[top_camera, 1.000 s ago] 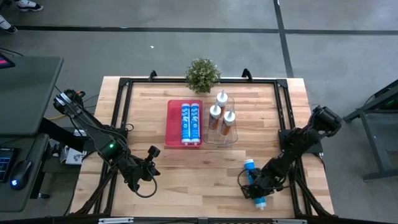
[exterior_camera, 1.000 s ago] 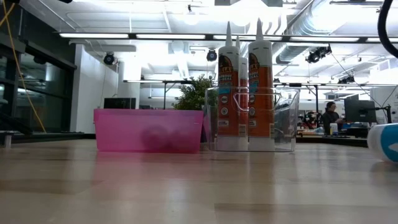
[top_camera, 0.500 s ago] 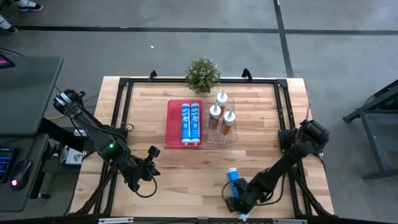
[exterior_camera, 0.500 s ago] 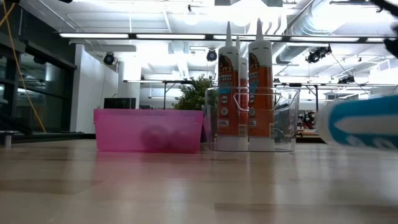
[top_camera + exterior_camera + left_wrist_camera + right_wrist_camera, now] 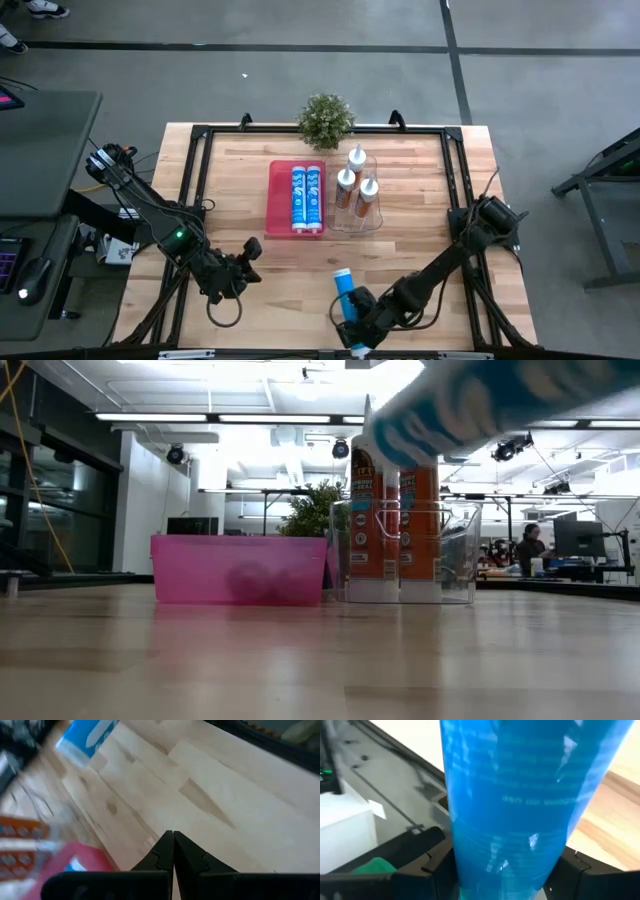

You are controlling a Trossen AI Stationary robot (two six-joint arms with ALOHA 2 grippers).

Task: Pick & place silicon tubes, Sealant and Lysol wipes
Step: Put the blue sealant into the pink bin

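My right gripper is shut on a blue-and-white tube near the table's near edge, about mid-width. The tube fills the right wrist view and crosses the top of the low view. A pink tray holds two more blue tubes. A clear bin holds three orange sealant tubes standing upright. My left gripper is shut and empty at the near left. No Lysol wipes show. My right gripper pinches the tube between its two fingers, one finger on either side of the tube's body. The tube is lifted clear of the table and tilted, its far end pointing toward the far edge.
A small potted plant stands at the table's far edge behind the tray and bin. A black frame runs around the tabletop. Bare wood lies between the containers and the near edge.
My right gripper has carried the tube from the near right toward the table's left along the near edge, and up: in the low view the tube has risen from table height to the top of the picture. My left gripper has shifted slightly.
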